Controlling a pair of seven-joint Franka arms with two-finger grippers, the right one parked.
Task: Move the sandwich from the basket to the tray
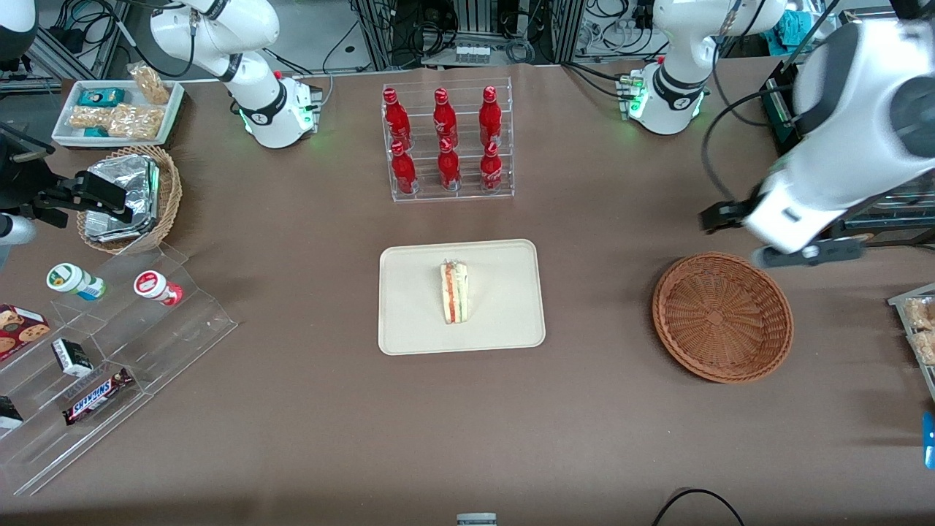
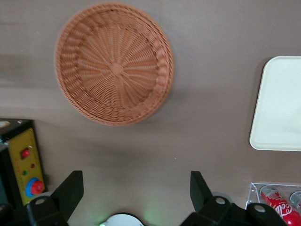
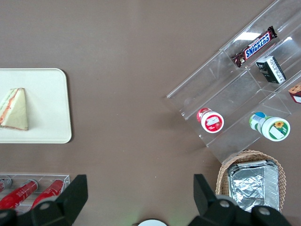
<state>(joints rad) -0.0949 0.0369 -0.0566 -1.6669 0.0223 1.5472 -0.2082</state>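
One sandwich (image 1: 454,292) on one tray (image 1: 409,321), one basket (image 1: 722,316) bare, pincer (image 2: 136,188) wide above

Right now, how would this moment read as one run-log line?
sandwich: on tray | basket: empty | hand: open, holding nothing, raised above table beside basket | task: looks done
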